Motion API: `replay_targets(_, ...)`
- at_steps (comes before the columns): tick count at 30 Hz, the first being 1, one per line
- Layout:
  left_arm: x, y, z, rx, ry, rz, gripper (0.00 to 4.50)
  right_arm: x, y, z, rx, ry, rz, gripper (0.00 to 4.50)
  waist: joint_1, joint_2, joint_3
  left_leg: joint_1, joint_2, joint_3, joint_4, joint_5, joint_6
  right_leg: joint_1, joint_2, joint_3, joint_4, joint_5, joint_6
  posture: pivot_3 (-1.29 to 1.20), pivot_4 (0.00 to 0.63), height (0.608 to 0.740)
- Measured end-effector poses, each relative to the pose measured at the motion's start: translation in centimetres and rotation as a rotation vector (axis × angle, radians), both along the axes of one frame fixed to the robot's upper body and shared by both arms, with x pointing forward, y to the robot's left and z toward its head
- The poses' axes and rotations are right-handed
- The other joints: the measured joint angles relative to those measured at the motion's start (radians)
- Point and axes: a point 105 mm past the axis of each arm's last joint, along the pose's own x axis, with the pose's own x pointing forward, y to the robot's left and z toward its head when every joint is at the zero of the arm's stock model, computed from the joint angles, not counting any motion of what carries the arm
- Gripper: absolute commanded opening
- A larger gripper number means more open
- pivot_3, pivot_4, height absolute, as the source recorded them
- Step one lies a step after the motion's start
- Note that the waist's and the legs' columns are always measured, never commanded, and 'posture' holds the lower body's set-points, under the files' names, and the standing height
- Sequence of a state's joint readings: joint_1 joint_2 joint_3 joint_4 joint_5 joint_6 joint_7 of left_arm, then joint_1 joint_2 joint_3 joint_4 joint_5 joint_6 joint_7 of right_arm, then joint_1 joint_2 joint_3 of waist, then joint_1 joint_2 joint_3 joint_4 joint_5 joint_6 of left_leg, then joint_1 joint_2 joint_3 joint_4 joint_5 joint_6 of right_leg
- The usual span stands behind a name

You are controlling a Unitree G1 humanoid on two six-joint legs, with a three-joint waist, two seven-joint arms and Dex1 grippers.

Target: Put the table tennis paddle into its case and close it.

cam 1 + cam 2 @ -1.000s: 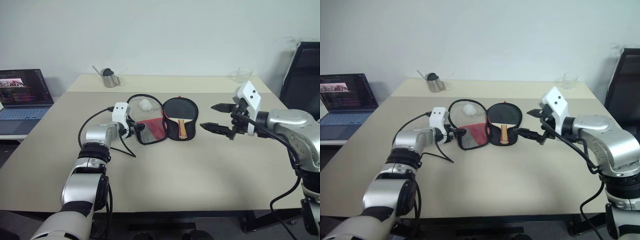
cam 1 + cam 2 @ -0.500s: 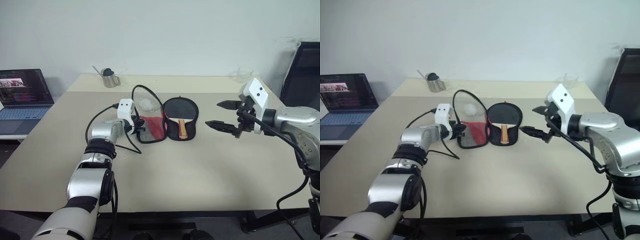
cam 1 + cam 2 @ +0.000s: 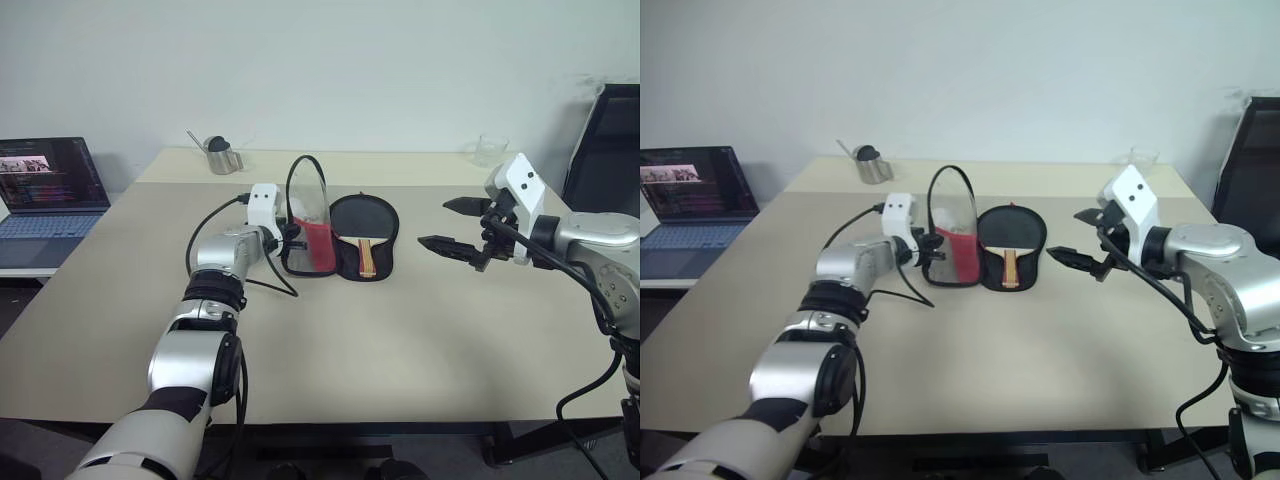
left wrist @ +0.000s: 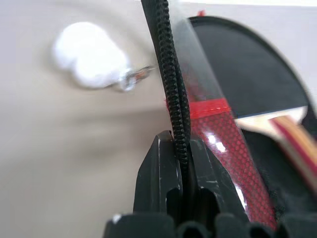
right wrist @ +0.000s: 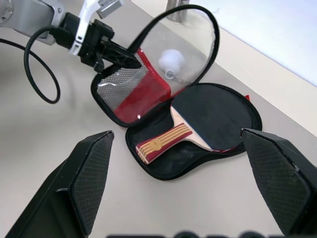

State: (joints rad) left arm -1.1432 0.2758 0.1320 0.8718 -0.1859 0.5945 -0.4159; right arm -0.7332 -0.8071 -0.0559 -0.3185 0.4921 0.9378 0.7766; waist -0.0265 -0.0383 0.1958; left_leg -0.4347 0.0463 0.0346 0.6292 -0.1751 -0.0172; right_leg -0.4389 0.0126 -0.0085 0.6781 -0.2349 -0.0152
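The table tennis paddle (image 5: 198, 124) lies flat in the right-hand half of the open case (image 3: 362, 262), black rubber face up and its striped wooden handle pointing toward the robot, near the middle of the beige table (image 3: 330, 340). The case's other half, the lid (image 3: 308, 215) with a clear upper panel and a red lower part, stands nearly upright on its hinge side, just left of the paddle. The left gripper (image 3: 289, 238) is pinched tight on the lid's black zip edge; in the left wrist view the two fingers (image 4: 161, 173) press the ribbed zip band between them, with the red panel just beside them. A small white ball (image 4: 89, 62) sits on the table behind the raised lid and can be seen through its clear panel from the right wrist. The right gripper (image 3: 456, 225) hovers above the table to the right of the case, clear of it, its two black fingers spread wide and holding nothing. At the far left edge of the table stands a small metal cup (image 3: 218, 157), and a clear glass (image 3: 489, 150) sits at the far right corner. An open laptop (image 3: 45, 190) rests on a separate surface to the left, and a black chair (image 3: 605, 150) stands at the right.
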Motion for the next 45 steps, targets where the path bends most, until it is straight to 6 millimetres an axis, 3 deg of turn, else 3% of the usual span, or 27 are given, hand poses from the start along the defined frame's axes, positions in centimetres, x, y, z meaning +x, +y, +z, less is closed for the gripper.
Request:
replay_targets(6, -0.2, -4.5, 1.1, -0.025, -0.056, -0.097, 0.03, 0.1, -0.1, 0.0, 0.001, -0.005, -0.013, 4.5, 0.001, 0.0, 0.0, 0.0, 0.0, 0.0, 0.0, 0.0, 0.0, 0.001, 0.0, 0.0, 0.0, 0.0, 0.0, 0.0, 0.15, 0.74)
replay_targets(11, -0.3, -6.2, 0.9, -0.014, -0.065, -0.11, 0.03, 0.2, -0.1, 0.0, 0.001, -0.007, -0.017, 4.5, 0.001, 0.0, 0.0, 0.0, 0.0, 0.0, 0.0, 0.0, 0.0, 0.001, 0.0, 0.0, 0.0, 0.0, 0.0, 0.0, 0.15, 0.74)
replay_targets(12, -0.4, -6.5, 0.8, -0.016, -0.064, -0.113, 0.51, 0.2, -0.1, 0.0, 0.001, -0.007, -0.018, 4.5, 0.001, 0.0, 0.0, 0.0, -0.001, 0.0, 0.0, 0.0, 0.0, 0.001, 0.0, 0.0, 0.0, 0.0, 0.0, 0.0, 0.15, 0.74)
replay_targets(17, -0.3, -7.1, 0.8, 0.001, -0.073, -0.083, 2.1, 0.2, -0.1, 0.1, 0.003, -0.011, -0.023, 4.5, 0.0, 0.0, 0.0, 0.0, -0.001, 0.0, 0.0, 0.0, 0.0, 0.001, 0.0, 0.0, 0.0, 0.0, 0.0, 0.0, 0.15, 0.74)
replay_targets(32, -0.4, -8.0, 0.8, 0.004, -0.104, -0.06, 2.1, 0.2, 0.1, 0.1, 0.008, -0.015, -0.022, 4.5, -0.001, 0.0, 0.0, 0.001, -0.001, 0.0, 0.0, 0.0, 0.0, 0.001, 0.0, 0.0, 0.0, 0.0, 0.0, 0.0, 0.15, 0.74)
replay_targets(41, -1.4, -11.3, 2.7, -0.17, -0.165, -0.185, 2.1, 0.3, -0.4, 0.1, -0.008, -0.013, -0.033, 4.5, 0.0, 0.0, 0.0, 0.001, -0.001, 0.0, 0.0, 0.0, 0.0, 0.001, 0.0, 0.0, 0.0, 0.0, 0.0, 0.0, 0.15, 0.74)
replay_targets(45, -1.2, -11.6, 2.1, -0.216, -0.131, -0.193, 2.1, 0.6, -0.4, 0.2, -0.015, -0.013, -0.025, 4.5, -0.004, 0.0, 0.0, 0.002, -0.001, 0.0, 0.0, 0.0, 0.0, 0.001, 0.001, 0.0, 0.0, 0.0, 0.0, 0.0, 0.15, 0.74)
